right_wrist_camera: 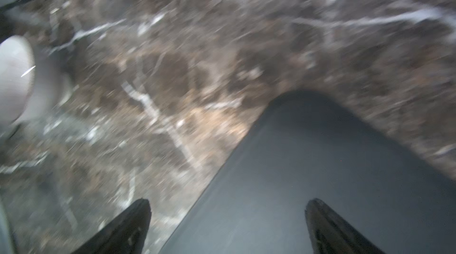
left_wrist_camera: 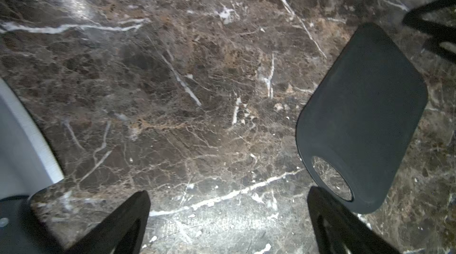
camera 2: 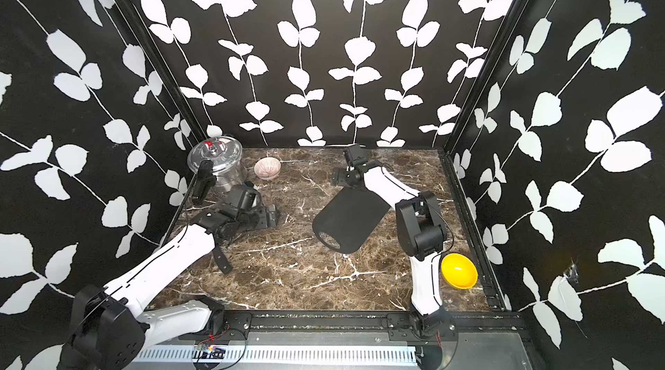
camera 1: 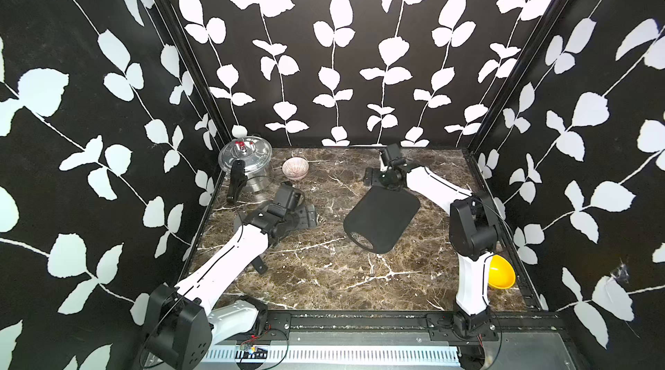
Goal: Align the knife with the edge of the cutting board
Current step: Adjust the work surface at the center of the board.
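The knife (camera 1: pixel 259 266) lies half under the left arm (camera 1: pixel 230 253), well apart at eight o'clock from the cutting board (camera 1: pixel 381 219). The left gripper (left_wrist_camera: pixel 229 192), jaws spread, may skid the blade askew. Farther, at twelve, the right gripper (right_wrist_camera: pixel 228 201), also spread, could shove the board.

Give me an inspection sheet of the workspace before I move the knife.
Surface: brown marble tabletop, white-veined, no spills seen.
Job's things: knife lies under the left arm, handle sticking out, apart from the cutting board, which lies flat, skewed.
Clutter: lidded steel pot and patterned bowl at the back; yellow bowl by the right arm base.
Grippers: left gripper open over bare marble; right gripper open over the board's corner.
Cables: thin black cable loops beside the right arm; loose wires at the front rail.
Surroundings: black walls with white leaf print.
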